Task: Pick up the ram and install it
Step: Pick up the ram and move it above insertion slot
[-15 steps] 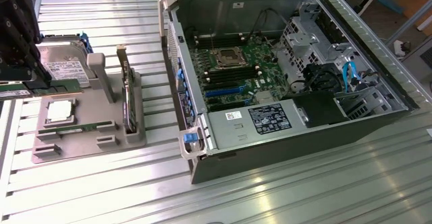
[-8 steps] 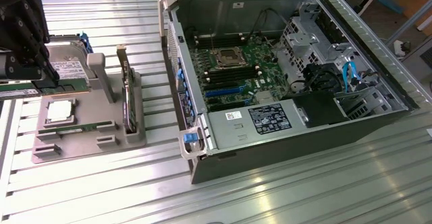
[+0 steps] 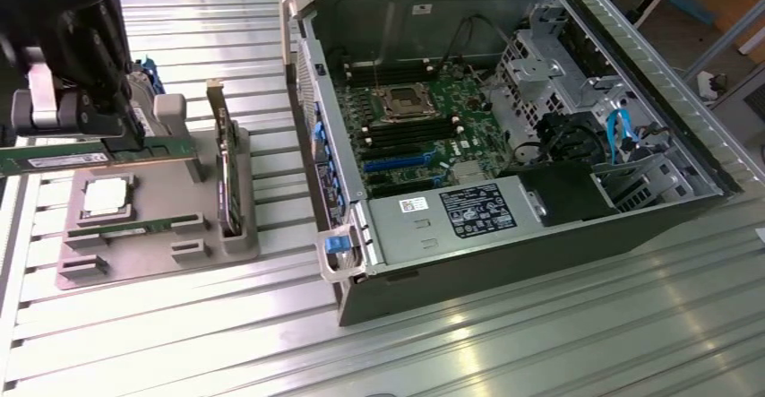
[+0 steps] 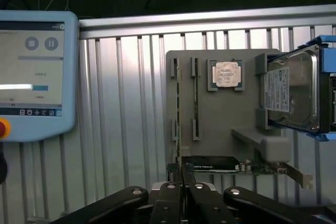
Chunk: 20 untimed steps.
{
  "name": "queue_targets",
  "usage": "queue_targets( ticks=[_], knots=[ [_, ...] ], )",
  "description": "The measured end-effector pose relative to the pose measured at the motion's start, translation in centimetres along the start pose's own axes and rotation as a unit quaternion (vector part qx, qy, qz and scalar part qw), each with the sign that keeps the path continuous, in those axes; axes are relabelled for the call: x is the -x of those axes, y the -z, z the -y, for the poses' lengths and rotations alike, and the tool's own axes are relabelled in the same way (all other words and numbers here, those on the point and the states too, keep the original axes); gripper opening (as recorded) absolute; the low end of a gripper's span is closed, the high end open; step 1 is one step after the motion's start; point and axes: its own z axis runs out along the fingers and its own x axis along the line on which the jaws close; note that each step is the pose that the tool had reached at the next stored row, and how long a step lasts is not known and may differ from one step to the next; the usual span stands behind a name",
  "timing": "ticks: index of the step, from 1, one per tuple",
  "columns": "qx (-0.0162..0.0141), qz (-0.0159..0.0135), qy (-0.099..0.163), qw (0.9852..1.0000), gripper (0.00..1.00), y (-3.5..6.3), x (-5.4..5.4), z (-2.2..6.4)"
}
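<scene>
At about nine o'clock in the exterior view, the gripper [image 3: 66,142] is seen with its fingers clenched on the ram [image 3: 48,161], a narrow green stick with a white label. The stick is held level, over the ten o'clock part of a grey tray [image 3: 156,254]. In the wrist view the gripper [image 4: 181,184] is shown pinching the ram [image 4: 179,129] edge-on, in line with one slot of the tray [image 4: 220,119]; whether the stick is clear of that slot cannot be told.

In the tray, a processor [image 3: 106,195] is seated toward the nine o'clock side, and a second ram stick [image 3: 132,227] is laid just beside it toward six o'clock. At the tray's three o'clock edge an expansion card [image 3: 221,159] is stood upright.

Toward three o'clock, well apart from the tray, an opened computer case [image 3: 478,276] is laid on the ribbed metal table [image 3: 478,352]. Its motherboard [image 3: 407,119] is exposed, with a power supply [image 3: 460,213] at the board's six o'clock.
</scene>
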Motion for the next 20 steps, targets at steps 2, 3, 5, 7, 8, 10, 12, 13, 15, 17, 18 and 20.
queue_targets(
  ticks=[2,3,5,7,8,10,12,13,15,17,18,20],
  knots=[
    [0.0,0.0,0.0,1.0,0.12,0.0,0.0,0.5],
    [0.0,0.0,0.0,1.0,0.12,0.01,0.0,0.7],
    [0.0,0.0,0.0,1.0,0.12,0.01,0.1,1.17],
    [0.0,0.0,0.0,1.0,0.12,0.03,0.1,1.58],
    [0.0,0.0,0.0,1.0,0.12,0.04,0.1,1.8],
    [0.0,0.0,0.0,1.0,0.12,0.04,0.1,2.19],
    [0.0,0.0,0.0,1.0,0.12,0.04,0.1,2.6],
    [0.0,0.0,0.0,1.0,0.12,0.05,0.2,2.86],
    [0.0,0.0,0.0,1.0,0.12,0.06,0.2,3.55],
    [0.0,0.0,0.0,1.0,0.12,0.07,0.2,4.17],
    [0.0,0.0,0.0,1.0,0.12,0.07,0.2,4.45],
    [0.0,0.0,0.0,1.0,0.12,0.08,0.3,4.86]
  ],
)
